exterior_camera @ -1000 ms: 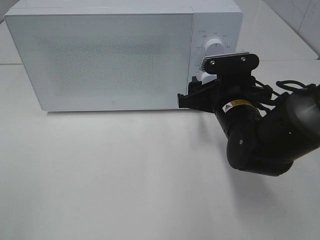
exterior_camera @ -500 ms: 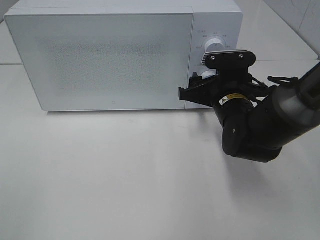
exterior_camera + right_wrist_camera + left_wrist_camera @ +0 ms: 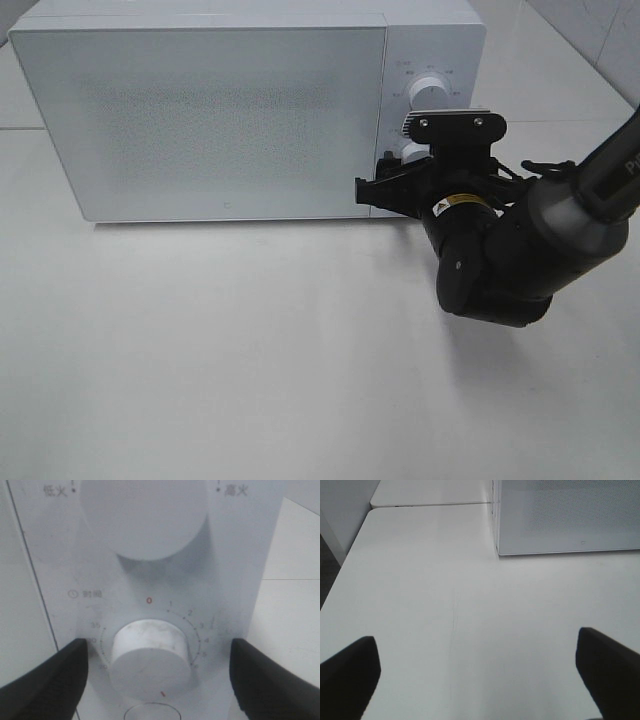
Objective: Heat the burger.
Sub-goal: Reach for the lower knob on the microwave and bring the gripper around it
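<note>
Presently the burger cannot be seen in any view; it is judged to sit inside the microwave [image 3: 230, 110], whose door [image 3: 200, 60] is shut, though this cannot be confirmed through the dotted front. The microwave is set along the far edge of the worktop [image 3: 250, 350].

The right tool [image 3: 159, 677] is held at the control panel [image 3: 430, 55], its jaws spread partly and standing on either side of the timer knob [image 3: 150, 652], apart from it on both sides. Nothing is gripped. The upper knob [image 3: 145, 515] is left alone. The left tool [image 3: 480, 665] is opened as wide as it goes, is empty, and hangs over the worktop off the microwave's front left corner.

The step in hand is judged to be the setting of the timer. To do it well, the knob should be centred between the jaws before they are closed, so that both pads meet its rim together and no sideways push is given. The wrist axis should be kept in line with the knob's axis, so that the turn is made by a clean roll. Only light forward pressure should be used, lest the microwave be shoved back. The turn should be carried clockwise along the printed scale and stopped at a modest mark.
</note>
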`<state>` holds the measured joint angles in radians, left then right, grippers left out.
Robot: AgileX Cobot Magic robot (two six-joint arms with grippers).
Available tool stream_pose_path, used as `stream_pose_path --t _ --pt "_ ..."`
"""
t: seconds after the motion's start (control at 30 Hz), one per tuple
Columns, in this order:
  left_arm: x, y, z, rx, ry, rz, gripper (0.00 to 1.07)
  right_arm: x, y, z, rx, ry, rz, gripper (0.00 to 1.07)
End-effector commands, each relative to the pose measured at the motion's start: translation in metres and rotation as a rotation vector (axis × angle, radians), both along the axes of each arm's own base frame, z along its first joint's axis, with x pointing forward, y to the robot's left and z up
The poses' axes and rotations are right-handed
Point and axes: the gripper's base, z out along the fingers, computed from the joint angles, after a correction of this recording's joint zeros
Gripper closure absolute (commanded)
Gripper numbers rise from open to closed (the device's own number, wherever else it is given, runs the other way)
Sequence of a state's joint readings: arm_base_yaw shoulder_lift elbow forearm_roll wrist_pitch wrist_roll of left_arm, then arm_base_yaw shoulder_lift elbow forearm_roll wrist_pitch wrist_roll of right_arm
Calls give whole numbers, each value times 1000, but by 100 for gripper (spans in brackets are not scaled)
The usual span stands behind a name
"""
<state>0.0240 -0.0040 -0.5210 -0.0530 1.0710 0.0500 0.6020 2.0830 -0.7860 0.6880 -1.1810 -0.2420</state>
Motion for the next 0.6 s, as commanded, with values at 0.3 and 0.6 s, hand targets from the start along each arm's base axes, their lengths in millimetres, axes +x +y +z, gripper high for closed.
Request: stream_pose_path --t 0.3,0.6 --pt "-2 0 -1 0 -17 1 7 3 7 12 19 -97 -8 36" --pt "-2 0 -1 0 -17 1 7 5 8 14 23 -102 -7 54"
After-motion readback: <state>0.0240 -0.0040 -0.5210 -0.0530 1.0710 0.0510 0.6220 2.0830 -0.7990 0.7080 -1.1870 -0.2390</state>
